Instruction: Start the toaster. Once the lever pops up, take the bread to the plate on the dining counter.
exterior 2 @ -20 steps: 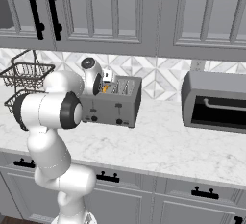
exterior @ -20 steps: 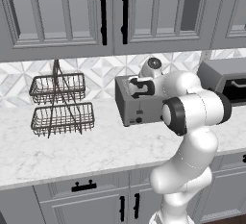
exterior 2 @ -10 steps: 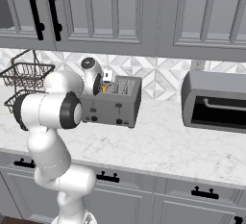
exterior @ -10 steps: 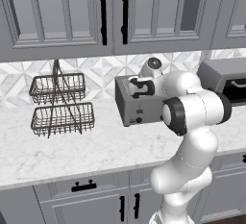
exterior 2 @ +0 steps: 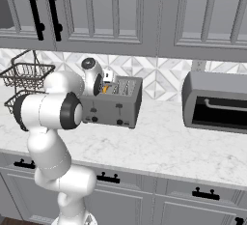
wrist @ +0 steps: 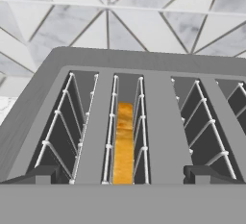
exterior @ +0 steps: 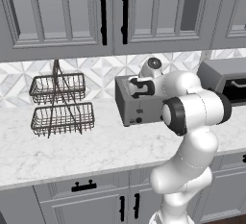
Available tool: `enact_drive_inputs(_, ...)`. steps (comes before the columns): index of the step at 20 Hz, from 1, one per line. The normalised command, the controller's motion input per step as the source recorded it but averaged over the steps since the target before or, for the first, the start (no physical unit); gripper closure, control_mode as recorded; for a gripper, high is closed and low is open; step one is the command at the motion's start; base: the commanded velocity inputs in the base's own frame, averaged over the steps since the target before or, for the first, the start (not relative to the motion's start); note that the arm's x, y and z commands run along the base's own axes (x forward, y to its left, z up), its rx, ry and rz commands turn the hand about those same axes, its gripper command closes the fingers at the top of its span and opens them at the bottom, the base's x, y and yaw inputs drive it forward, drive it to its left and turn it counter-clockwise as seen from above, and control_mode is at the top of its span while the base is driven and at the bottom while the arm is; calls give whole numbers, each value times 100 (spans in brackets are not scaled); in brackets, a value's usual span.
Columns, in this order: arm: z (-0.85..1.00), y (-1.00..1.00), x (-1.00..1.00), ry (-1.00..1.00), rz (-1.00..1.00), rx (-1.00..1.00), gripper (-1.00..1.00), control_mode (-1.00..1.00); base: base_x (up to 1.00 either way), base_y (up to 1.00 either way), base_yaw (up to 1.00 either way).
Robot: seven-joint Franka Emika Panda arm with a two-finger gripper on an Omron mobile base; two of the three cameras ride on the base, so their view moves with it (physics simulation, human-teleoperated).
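The gripper [wrist: 123,172] is held over the toaster [wrist: 139,122] with jaws spread wide and empty. The bread [wrist: 124,143] is seen sitting in a slot. It probably has to be gripped and lifted out next.

Boxy grey metal toaster [exterior 2: 116,104] stood upright on the marble worktop against the tiled backsplash, front face toward the cameras, small black knobs low on that face. Partly hidden behind the arm in the left base view [exterior: 136,105]. Seen from above, four long slots with wire guides [wrist: 158,103]. Bread [wrist: 124,141], golden-orange crust edge up, sat upright and low in the second slot from the left; a sliver of orange showed at the top [exterior 2: 105,89].
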Motion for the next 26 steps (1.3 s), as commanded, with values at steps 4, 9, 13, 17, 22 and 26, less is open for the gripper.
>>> enact_drive_inputs(4, 0, 0, 0, 0, 0, 0, -100, -100, 0, 0, 0)
enact_drive_inputs(9, 0, 0, 0, 0, 0, 0, -100, -100, 0, 0, 0)
enact_drive_inputs(13, 0, 0, 0, 0, 0, 0, -100, -100, 0, 0, 0)
enact_drive_inputs(17, 0, 0, 0, 0, 0, 0, -100, -100, 0, 0, 0)
enact_drive_inputs(22, 0, 0, 0, 0, 0, 0, -100, -100, 0, 0, 0)
enact_drive_inputs(26, 0, 0, 0, 0, 0, 0, -100, -100, 0, 0, 0)
